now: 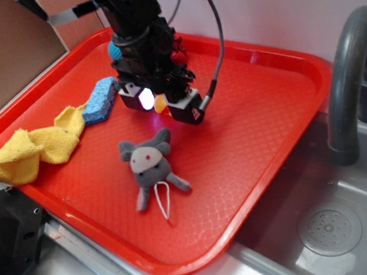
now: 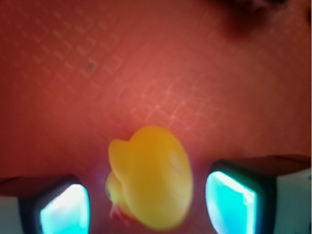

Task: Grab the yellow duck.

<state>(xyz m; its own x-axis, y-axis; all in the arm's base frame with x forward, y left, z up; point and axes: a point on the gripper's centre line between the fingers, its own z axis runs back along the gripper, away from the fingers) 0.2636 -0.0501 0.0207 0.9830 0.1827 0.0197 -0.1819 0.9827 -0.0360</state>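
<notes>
The black pincer (image 1: 160,106) hangs low over the red plastic tray (image 1: 262,136), its two fingers spread apart with the tiny glossy yellow rubber duck (image 1: 160,103) sitting between them. In the wrist view a gap shows on each side of the duck (image 2: 151,178), so the pincer (image 2: 146,204) is released, not clamped on anything. From the side, only a sliver of yellow-orange peeks out between the glowing finger pads; the rest of the duck is hidden behind the fingers. The wrist view is blurred and the duck runs close to the bottom edge, so its shape is soft: a rounded, shiny yellow body, a smaller lobe at the upper left, and a reddish-orange smudge low on the left that may be the beak, though I cannot be sure. The pads (image 2: 63,212) show as bright teal patches cut off by the frame. The duck rests on the tray's textured floor, toward the back middle.

Just in front of it lies a grey plush mouse (image 1: 150,167) with a white string loop. To the left are a blue sponge (image 1: 101,99) and a crumpled yellow terry cloth (image 1: 33,148). A teal object (image 1: 114,51) behind the arm is mostly hidden. Right of the tray stand a grey faucet (image 1: 347,74) and a grey sink (image 1: 331,227).
</notes>
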